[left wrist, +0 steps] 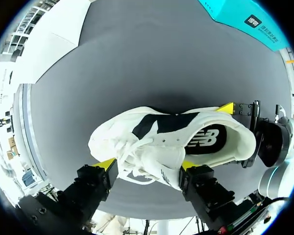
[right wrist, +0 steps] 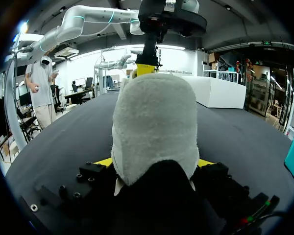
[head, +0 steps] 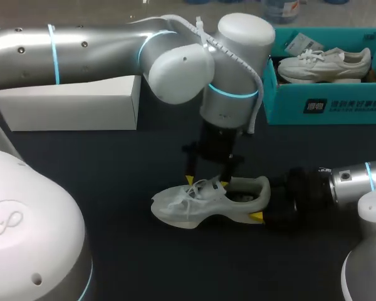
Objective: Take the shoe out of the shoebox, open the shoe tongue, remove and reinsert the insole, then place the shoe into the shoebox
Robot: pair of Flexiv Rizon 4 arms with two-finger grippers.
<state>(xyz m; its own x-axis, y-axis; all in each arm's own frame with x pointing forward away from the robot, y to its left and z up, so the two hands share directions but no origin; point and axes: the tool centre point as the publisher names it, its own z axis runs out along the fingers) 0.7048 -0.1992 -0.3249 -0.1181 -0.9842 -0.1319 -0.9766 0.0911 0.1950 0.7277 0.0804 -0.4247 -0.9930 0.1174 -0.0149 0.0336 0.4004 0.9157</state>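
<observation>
Firmly, the right gripper (right wrist: 154, 162) is clamped on the heel of the white shoe (head: 207, 202), with a yellow tip pressed to each side. Ahead of it, the left gripper (left wrist: 146, 165) hangs low over the laced midfoot; whether it grips I cannot tell. Well beyond both stands the teal shoebox (head: 338, 103) with a second shoe (head: 326, 63) inside. A white box (head: 69, 103) lies far off on the left gripper's other side.

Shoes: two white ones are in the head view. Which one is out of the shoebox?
The shoe on the dark table, its heel in the right gripper. The other shoe lies in the teal shoebox.
</observation>
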